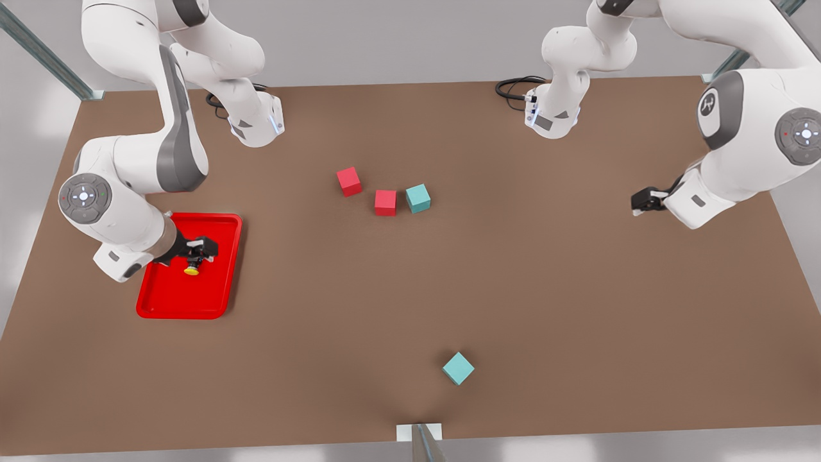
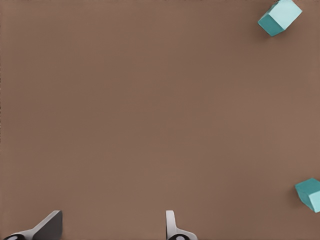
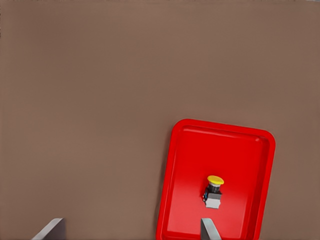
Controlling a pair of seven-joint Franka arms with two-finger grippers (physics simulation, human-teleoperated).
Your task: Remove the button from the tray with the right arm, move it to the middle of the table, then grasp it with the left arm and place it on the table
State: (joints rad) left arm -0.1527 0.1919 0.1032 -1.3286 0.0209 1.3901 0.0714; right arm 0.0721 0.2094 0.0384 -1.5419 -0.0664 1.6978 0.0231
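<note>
The button [image 3: 214,190], a yellow cap on a short black body, rests inside the red tray [image 3: 250,150]. In the front view the tray [image 1: 168,301] lies on the table [image 1: 410,308] at that view's left, with the button [image 1: 192,269] near its middle. My right gripper [image 1: 200,251] hovers over the tray, open, high above the button and not touching it. Its two fingertips [image 3: 209,230] stand wide apart, one over the tray and one over bare table. My left gripper [image 1: 644,200] waits open above the table at the front view's right.
Two red cubes [image 1: 349,181] [image 1: 385,202] and a teal cube [image 1: 417,198] sit together near the table's middle. Another teal cube [image 1: 458,368] lies toward the near edge. Two teal cubes [image 2: 280,16] [image 2: 310,194] appear ahead of the left gripper [image 2: 112,220].
</note>
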